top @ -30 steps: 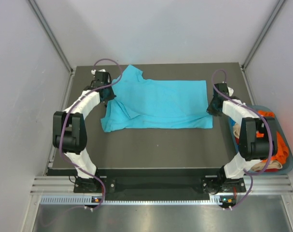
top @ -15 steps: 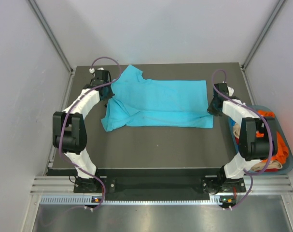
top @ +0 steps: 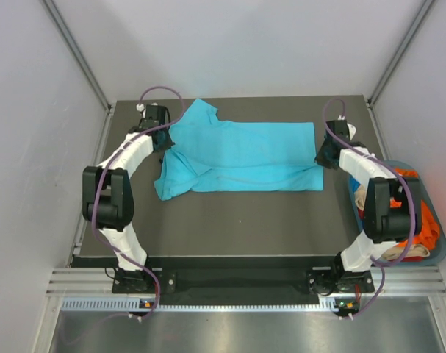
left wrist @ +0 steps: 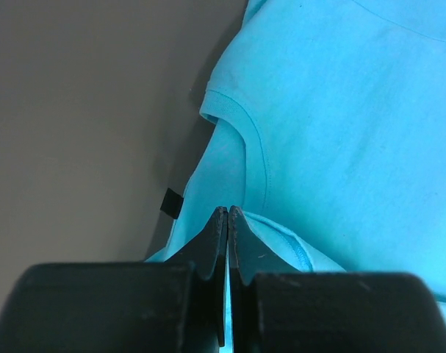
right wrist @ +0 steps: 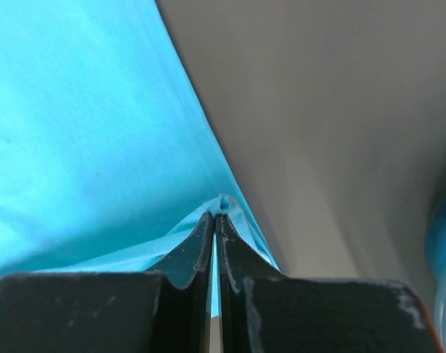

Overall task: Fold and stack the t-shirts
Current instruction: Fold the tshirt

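A turquoise shirt (top: 237,156) lies spread across the far half of the dark surface (top: 237,228), its sleeves to the left and its hem to the right. The left tool (top: 162,140) is closed tight on a fold of the cloth beside a sleeve at the shirt's left end. The right tool (top: 323,156) is likewise pinched shut on the hem edge at the right end. Other shirts (top: 430,224), orange and beige, sit bunched in a basket (top: 441,254) off the right edge of the surface.
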You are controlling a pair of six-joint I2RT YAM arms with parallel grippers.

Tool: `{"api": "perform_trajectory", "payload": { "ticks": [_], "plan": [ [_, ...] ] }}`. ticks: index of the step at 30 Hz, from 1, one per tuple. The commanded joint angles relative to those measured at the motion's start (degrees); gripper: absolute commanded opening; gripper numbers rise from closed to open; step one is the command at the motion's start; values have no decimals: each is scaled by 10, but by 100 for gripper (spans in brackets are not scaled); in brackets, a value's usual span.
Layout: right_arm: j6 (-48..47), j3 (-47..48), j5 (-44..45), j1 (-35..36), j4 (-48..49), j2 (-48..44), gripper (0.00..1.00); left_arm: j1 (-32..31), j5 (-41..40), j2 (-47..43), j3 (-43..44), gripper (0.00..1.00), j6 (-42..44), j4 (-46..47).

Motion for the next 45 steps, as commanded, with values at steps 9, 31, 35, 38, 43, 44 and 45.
{"api": "perform_trajectory", "payload": {
  "ticks": [9,31,35,38,43,44,45],
  "plan": [
    [-22,37,-14,-14,35,42,0,6,-25,16,29,0,-3,-2],
    [-27,25,-10,-21,62,54,21,26,46,107,115,0,-13,-52],
    [-27,41,-42,-20,28,16,34,26,45,96,137,22,0,-77],
    [-17,53,-40,-10,-32,2,41,26,30,60,137,43,10,-84],
    [17,25,-38,-3,-87,-30,38,23,-16,-26,95,61,20,-91],
    [20,10,-38,-1,-90,-36,38,25,-16,-41,61,61,19,-85],
    [24,3,-39,0,-97,-41,38,26,-10,-73,43,62,14,-78]
  ]
}}
